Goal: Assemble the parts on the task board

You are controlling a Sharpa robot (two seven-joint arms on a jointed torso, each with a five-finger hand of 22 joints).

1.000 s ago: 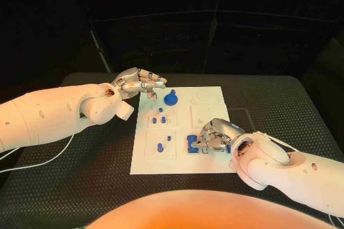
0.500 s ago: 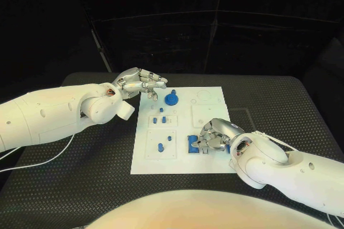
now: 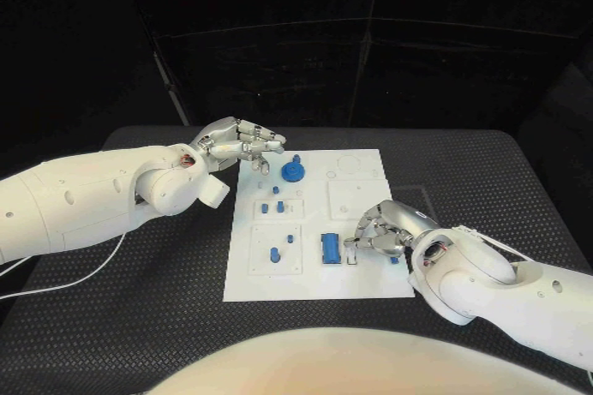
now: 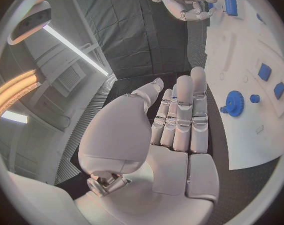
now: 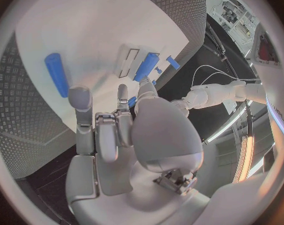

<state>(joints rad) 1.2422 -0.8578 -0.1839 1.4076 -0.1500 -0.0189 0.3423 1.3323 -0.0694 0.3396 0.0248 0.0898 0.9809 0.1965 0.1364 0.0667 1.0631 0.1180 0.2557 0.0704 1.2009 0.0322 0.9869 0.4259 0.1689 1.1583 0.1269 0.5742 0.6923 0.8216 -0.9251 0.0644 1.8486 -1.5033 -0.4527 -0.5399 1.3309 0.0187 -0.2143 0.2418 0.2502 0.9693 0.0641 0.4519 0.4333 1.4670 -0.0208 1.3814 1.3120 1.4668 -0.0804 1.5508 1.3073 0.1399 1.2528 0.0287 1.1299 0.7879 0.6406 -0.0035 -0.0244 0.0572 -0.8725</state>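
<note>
Assembly is sitting between placements, by the look of it: the white board (image 3: 312, 225) on the black worktop (image 3: 482, 181) is carrying several small blue parts, and neither hand is plainly carrying one. The right hand (image 3: 378, 234) is hovering over the board's near right area with its fingers curled inward; whether something small is hiding under them I cannot tell, though the right wrist view is showing nothing between the fingers. Just beside it, toward the board's middle, a blue bar (image 3: 330, 247) is lying flat. Its long axis is running from the board's near edge toward its far edge, roughly parallel with the board's long sides, and neither end is marked as a front.

The left hand (image 3: 241, 142) is hanging above the board's far left corner, fingers loosely bent and apart, holding nothing. Near it a blue gear (image 3: 294, 171) is resting on the board's far portion.

My judgement is that the next move is calling for picking a loose part, perhaps the bar, and lining its length up with a matching slot before pressing down.
</note>
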